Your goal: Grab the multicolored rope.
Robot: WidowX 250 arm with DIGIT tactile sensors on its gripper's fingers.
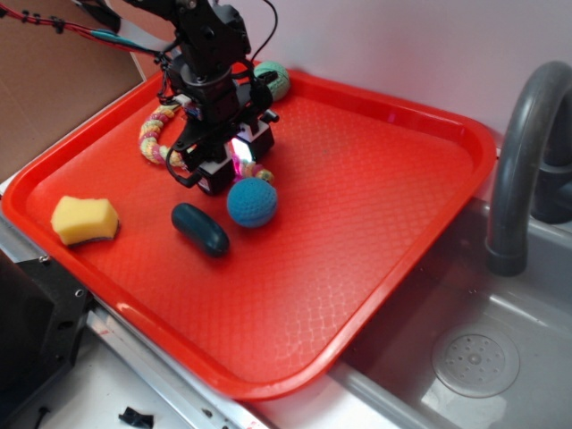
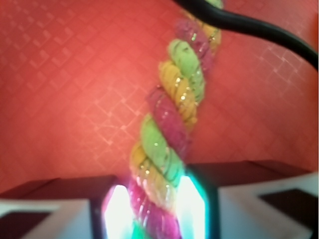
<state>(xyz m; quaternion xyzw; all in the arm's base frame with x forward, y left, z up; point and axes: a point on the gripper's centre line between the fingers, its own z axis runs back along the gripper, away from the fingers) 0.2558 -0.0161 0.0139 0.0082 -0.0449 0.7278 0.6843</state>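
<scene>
Two views here, and both say the grab is pretty much on. The gripper (image 1: 229, 165) is down low on the red tray (image 1: 375, 170), and in the wrist view the multicolored rope (image 2: 169, 144) runs straight up out of the gap between the fingers. Both glowing pads (image 2: 117, 211) sit tight against the cord on either side, no daylight between them and the strands, so I'd call the jaws closed down to about rope thickness with the cord pinched between them.

From outside, one part of the rope curls away from the jaws toward the far-left corner of the tray, and a short stub pokes out the other side, ending right by the blue crocheted ball (image 1: 251, 202). That ball sits just in front of the jaws, the dark teal capsule (image 1: 200, 229) a bit further out beside it, and neither one is caught in the grip. A yellow sponge (image 1: 84, 220) lies well off to the side, and a green ball (image 1: 273, 79) sits behind the arm.

So: reach done, squeeze looks done. What's left, I reckon, is the lift. The rope looks like it's lying on the tray, and it's floppy, so the loose ends will dangle.
</scene>
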